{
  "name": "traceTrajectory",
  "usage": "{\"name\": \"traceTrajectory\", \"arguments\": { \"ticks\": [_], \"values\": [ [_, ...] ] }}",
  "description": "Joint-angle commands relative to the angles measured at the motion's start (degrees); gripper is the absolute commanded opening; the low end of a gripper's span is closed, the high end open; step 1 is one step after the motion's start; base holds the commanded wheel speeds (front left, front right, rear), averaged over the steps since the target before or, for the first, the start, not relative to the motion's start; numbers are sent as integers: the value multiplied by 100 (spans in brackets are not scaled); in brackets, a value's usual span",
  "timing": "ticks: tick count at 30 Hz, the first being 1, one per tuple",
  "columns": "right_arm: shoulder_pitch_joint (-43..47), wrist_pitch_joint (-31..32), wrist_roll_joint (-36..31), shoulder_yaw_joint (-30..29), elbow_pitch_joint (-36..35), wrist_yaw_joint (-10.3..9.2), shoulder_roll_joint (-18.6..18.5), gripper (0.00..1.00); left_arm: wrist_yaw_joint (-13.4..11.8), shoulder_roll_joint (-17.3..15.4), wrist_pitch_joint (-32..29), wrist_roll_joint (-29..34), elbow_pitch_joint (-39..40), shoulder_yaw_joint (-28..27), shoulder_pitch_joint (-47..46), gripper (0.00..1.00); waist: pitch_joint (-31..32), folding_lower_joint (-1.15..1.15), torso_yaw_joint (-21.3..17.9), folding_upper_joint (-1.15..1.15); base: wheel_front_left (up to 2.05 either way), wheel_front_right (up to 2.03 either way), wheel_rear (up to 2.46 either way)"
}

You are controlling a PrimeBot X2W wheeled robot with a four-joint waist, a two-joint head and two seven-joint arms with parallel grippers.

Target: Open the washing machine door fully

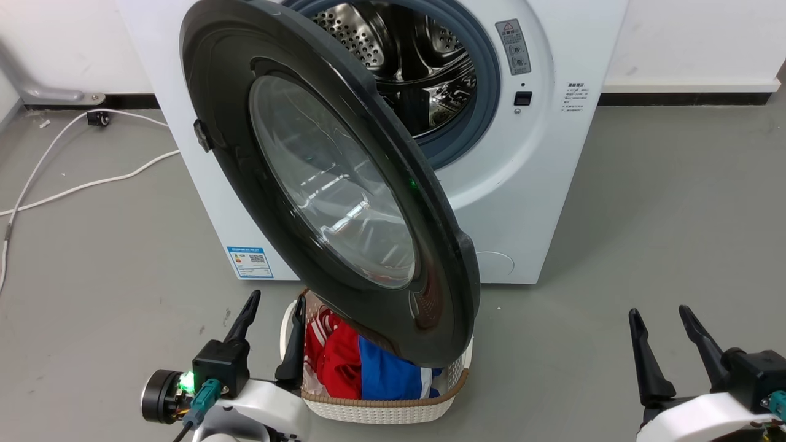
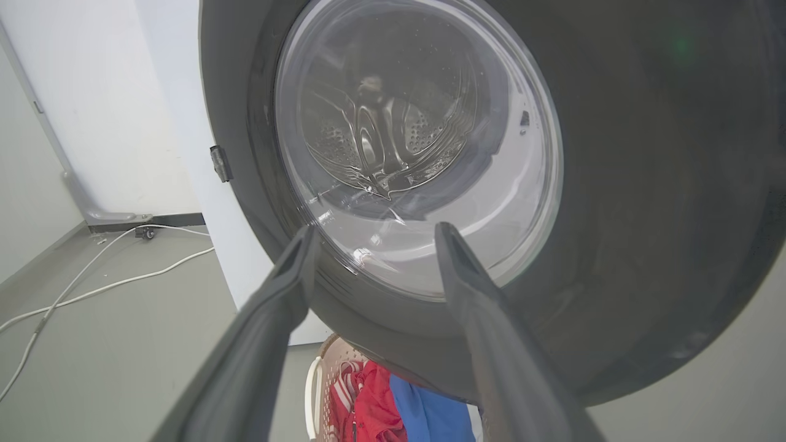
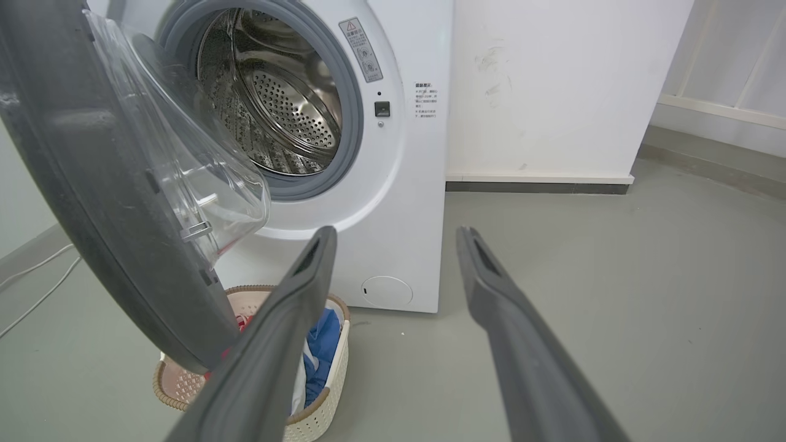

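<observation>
L gripper (image 1: pixel 276 301) 7 o'clock, R gripper (image 1: pixel 658 313) 5: I read both jaws spread, gripping nothing; washing machine door (image 1: pixel 319 184) partway open.

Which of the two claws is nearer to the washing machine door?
The left claw: it points at the washing machine door, just beside the basket; the right claw stands apart over the floor.

The washing machine door (image 1: pixel 442 301) is glossy black plastic round a clear, smooth glass bowl (image 1: pixel 331 184). The washing machine (image 1: pixel 552 202) has a smooth white shell, a matt grey rubber ring (image 1: pixel 488 73) and a shiny perforated steel drum (image 1: pixel 417 55). At six o'clock in the head view, a white woven-look basket (image 1: pixel 381 408) holds red and blue cloth (image 1: pixel 344 362).
</observation>
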State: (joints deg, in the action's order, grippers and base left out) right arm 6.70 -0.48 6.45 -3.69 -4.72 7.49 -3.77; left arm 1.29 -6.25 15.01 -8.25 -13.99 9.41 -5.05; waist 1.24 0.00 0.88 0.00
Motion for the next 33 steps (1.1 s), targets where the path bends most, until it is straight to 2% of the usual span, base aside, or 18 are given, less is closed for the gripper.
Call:
{"name": "traceTrajectory", "arguments": {
  "ticks": [1,9,18,19,24,30,33],
  "values": [
    [-100,-33,-24,4,12,1,-22,100,-27,-14,-17,-4,-9,21,-55,0,-8,0,7,0,0,0,0],
    [-170,-20,-30,-20,37,1,-14,100,-134,25,-66,-86,200,-2,-142,0,-34,0,70,0,0,0,0],
    [-210,-26,-60,-92,9,0,8,100,-281,177,-40,-134,1243,158,-597,0,-71,0,163,0,0,0,0],
    [-246,-30,-73,-104,25,1,22,100,-296,230,-23,-118,1727,306,-859,0,-70,0,159,0,0,0,0],
    [-272,-27,-81,-130,57,1,47,100,-313,296,-17,-220,2371,650,-1351,0,-67,0,136,0,0,0,0],
    [-300,-14,-81,-186,75,1,60,100,-247,331,-22,-472,2556,1444,-2144,0,-100,0,136,0,0,0,0],
    [-335,9,-90,-160,94,1,62,100,-403,333,-16,-801,2453,1958,-2565,0,-118,0,94,0,0,0,0]
  ]
}}
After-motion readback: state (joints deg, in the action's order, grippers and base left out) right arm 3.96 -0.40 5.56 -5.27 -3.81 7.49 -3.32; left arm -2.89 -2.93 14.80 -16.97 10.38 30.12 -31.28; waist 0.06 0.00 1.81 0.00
